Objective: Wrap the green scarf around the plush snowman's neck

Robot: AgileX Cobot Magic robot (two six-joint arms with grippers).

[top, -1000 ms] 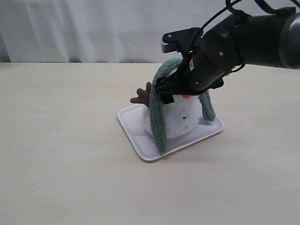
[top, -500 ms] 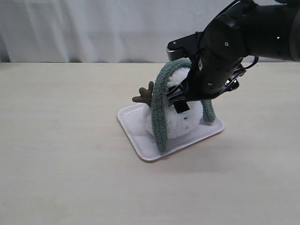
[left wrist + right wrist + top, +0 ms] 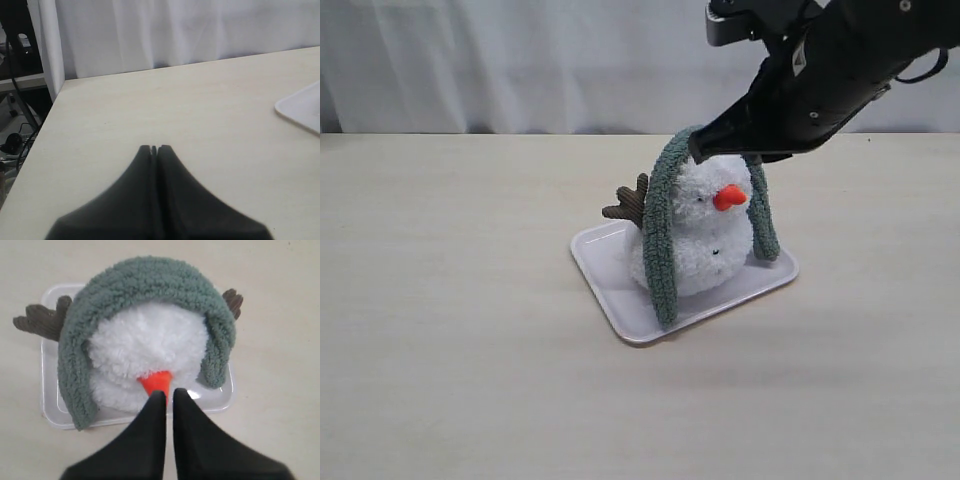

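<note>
The plush snowman (image 3: pixel 705 250) stands on a white tray (image 3: pixel 610 285), with its orange nose (image 3: pixel 729 197) pointing right. The green scarf (image 3: pixel 660 240) is draped over the top of its head like an arch. Both scarf ends hang down the sides to the tray, and neither lies in the neck crease. In the right wrist view the scarf (image 3: pixel 150 280) curves over the white head (image 3: pixel 145 340). My right gripper (image 3: pixel 169 392) hovers above the nose (image 3: pixel 156 381), holding nothing, its jaws shut to a thin slit. My left gripper (image 3: pixel 154 148) is shut and empty, far off over bare table.
Brown twig arms (image 3: pixel 625 205) stick out behind the snowman on the left. The black right arm (image 3: pixel 810 80) hangs over the snowman's head. A tray corner (image 3: pixel 300 112) shows in the left wrist view. The table edge (image 3: pixel 42 135) and a white curtain (image 3: pixel 520 60) border the scene.
My right arm has risen up and to the right, away from the snowman's front, uncovering the face and nose. The scarf stays draped over the head.
</note>
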